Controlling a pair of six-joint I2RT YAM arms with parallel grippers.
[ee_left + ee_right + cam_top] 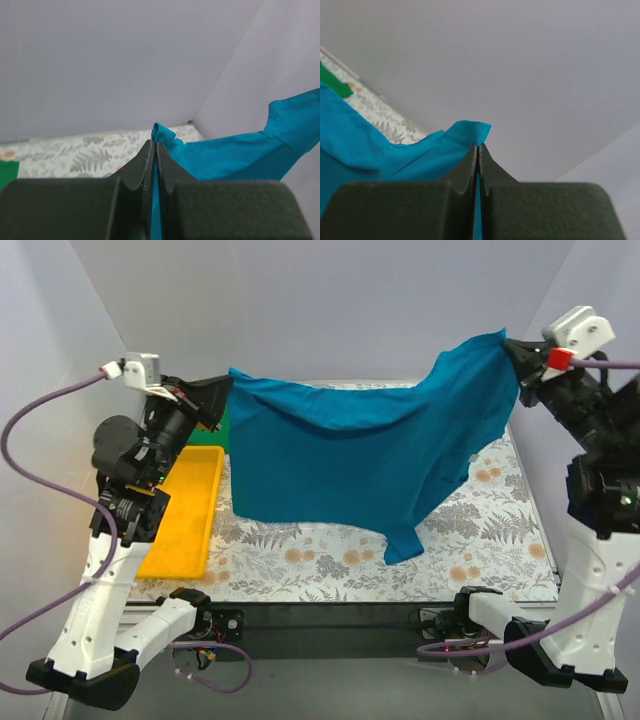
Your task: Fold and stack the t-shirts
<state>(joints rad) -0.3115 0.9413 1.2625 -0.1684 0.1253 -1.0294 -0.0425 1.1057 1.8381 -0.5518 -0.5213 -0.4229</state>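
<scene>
The teal-blue t-shirt (360, 450) hangs spread in the air between both arms, its lower edge drooping toward the table. My left gripper (226, 390) is shut on its left corner; in the left wrist view the cloth (240, 152) runs out from between the closed fingers (137, 167). My right gripper (510, 348) is shut on its right corner, held higher; the right wrist view shows cloth (380, 155) pinched at the fingertips (492, 165). The green t-shirt (224, 428) is mostly hidden behind the blue one; a sliver shows in the left wrist view (7, 172) and the right wrist view (332, 81).
A yellow plastic tray (185, 510) lies at the table's left side beside the left arm. The table carries a fern-patterned cloth (470, 540). Pale walls enclose the back and both sides.
</scene>
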